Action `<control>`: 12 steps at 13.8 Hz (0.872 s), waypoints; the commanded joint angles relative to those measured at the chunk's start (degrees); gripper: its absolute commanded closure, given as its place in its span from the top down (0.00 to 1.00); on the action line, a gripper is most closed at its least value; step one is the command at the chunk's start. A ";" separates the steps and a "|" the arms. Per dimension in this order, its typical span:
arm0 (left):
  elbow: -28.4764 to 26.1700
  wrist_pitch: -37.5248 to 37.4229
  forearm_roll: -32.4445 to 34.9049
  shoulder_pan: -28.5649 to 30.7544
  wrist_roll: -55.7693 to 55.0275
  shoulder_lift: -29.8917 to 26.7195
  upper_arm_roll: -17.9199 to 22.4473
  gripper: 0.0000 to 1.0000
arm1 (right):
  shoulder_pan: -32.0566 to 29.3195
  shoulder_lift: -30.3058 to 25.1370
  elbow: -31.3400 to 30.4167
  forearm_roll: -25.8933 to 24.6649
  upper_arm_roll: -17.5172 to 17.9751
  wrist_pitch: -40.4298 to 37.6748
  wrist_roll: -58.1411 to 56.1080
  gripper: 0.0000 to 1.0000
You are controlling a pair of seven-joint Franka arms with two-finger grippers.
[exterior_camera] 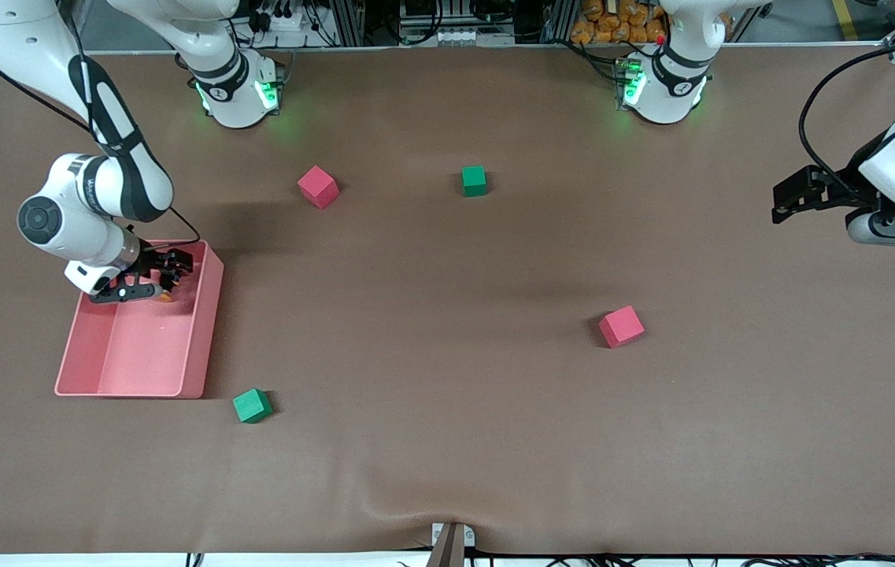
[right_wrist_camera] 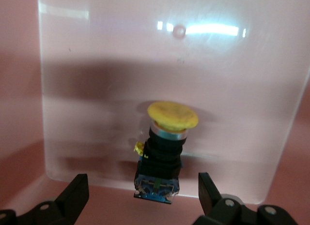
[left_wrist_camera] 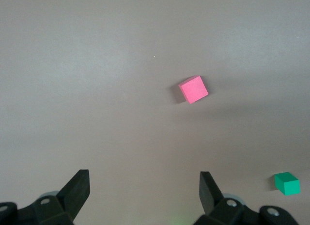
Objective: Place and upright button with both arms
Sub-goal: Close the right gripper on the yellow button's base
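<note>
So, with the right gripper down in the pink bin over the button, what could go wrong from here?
1. The button lies on its side between the open fingers of the right gripper; closing on its round body might make it roll or slip out.
2. The gripper works close to the pink bin wall, so a finger could catch the rim.
3. The left gripper waits, open, over bare table toward its own end, so a handover needs a long carry.

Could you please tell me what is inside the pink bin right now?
The pink bin holds the button, and the right end effector, fingers open, reaches in around it. The arm covers the bin's corner farthest from the front camera, so anything there is unseen.
</note>
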 commanded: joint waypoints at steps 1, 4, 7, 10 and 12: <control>-0.23 0.45 -0.45 0.14 -0.88 -0.13 -0.50 1.00 | -1.03 0.33 -1.01 -0.50 0.63 1.44 0.75 1.00; -0.49 0.45 -0.19 0.14 -0.79 -0.30 -0.59 1.00 | -0.86 1.03 -1.01 -0.50 0.63 1.26 0.66 1.00; -0.31 0.45 -0.19 0.32 -0.79 -0.39 -0.59 1.00 | -0.68 2.09 -0.48 -0.59 0.63 2.13 0.66 1.00; -0.58 0.37 0.25 0.32 -0.79 -0.39 -0.50 1.00 | -0.94 4.10 -0.57 -0.50 0.63 6.78 0.40 1.00; -0.58 0.28 0.25 0.58 -0.79 -0.39 -0.50 1.00 | -1.47 6.30 -0.66 -0.59 0.55 10.13 -0.30 1.00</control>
